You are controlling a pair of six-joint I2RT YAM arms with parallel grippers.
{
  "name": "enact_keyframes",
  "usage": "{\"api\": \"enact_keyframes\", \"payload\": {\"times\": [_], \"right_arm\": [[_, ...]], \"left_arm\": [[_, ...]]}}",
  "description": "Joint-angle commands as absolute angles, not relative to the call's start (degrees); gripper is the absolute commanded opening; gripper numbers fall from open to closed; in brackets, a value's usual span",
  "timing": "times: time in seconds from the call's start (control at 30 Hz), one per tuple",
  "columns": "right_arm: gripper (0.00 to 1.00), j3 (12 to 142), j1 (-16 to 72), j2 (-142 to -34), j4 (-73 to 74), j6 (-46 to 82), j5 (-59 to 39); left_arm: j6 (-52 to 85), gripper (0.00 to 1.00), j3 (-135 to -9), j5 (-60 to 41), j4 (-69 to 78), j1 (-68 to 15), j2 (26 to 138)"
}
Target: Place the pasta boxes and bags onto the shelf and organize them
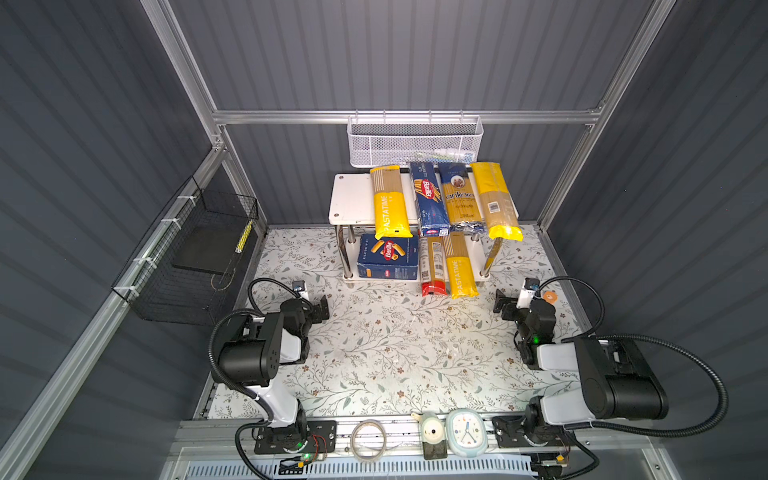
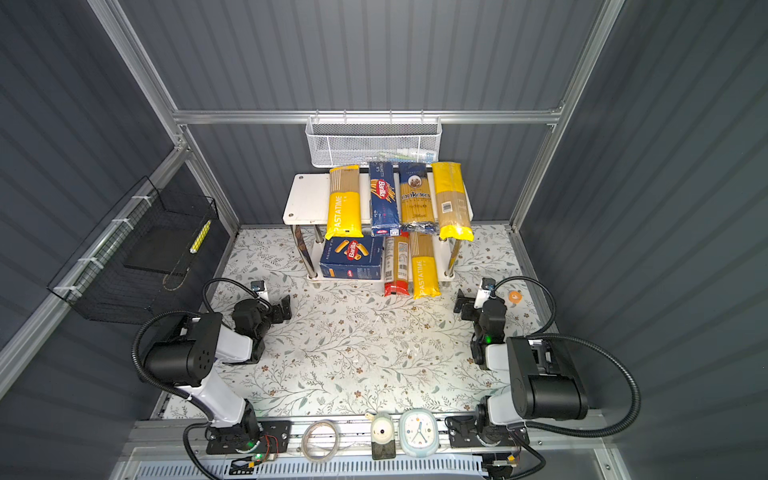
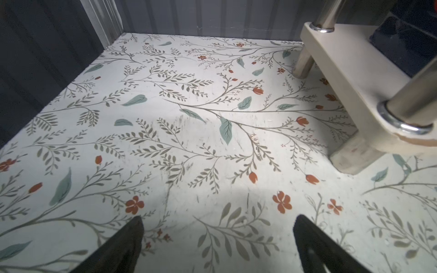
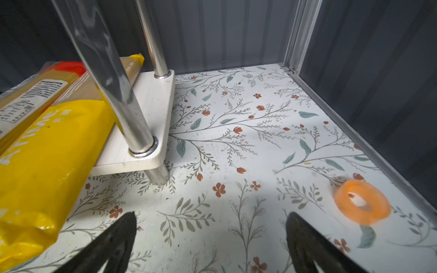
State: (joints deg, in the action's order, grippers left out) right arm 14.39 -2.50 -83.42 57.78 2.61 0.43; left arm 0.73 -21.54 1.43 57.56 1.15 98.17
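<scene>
The white two-tier shelf [image 1: 351,195] stands at the back of the table. Its top board carries a yellow PASTATIME bag [image 1: 388,203], the narrow Barilla box [image 1: 428,199], the blue ankara bag [image 1: 459,197] and a yellow-ended barcode bag [image 1: 496,201]. On the lower board lie the wide Barilla rigatoni box [image 1: 388,257], a red-ended bag [image 1: 432,266] and a second PASTATIME bag [image 4: 45,151]. My left gripper [image 3: 218,227] is open and empty, low over the table left of the shelf. My right gripper [image 4: 211,224] is open and empty by the shelf's right front leg.
A white mesh basket [image 1: 415,143] hangs on the back rail above the shelf. A black wire basket [image 1: 191,257] hangs on the left wall. An orange ring [image 4: 363,204] lies near the right wall. A clock [image 1: 466,432] and a tape roll [image 1: 368,440] sit on the front rail.
</scene>
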Motion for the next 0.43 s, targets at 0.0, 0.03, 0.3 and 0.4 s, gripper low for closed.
{"api": "enact_keyframes", "payload": {"times": [0.0, 0.03, 0.3, 0.4], "right_arm": [[0.99, 19.2, -2.6, -83.0, 53.9, 1.6, -1.0], [0.99, 18.0, -2.9, -83.3, 56.5, 1.8, -1.2], [0.99, 18.6, -2.8, -83.3, 55.3, 1.8, -0.7], [0.99, 18.4, -2.8, -83.5, 56.0, 1.9, -0.6]], "left_arm": [[0.2, 1.00, -26.7, 4.3, 53.1, -0.9, 98.3], [-0.4, 1.00, -27.1, 4.2, 52.6, -1.6, 98.7], [-0.3, 1.00, -27.2, 4.0, 52.1, -1.5, 98.5], [-0.3, 1.00, -27.2, 4.0, 51.9, -1.6, 98.4]]}}
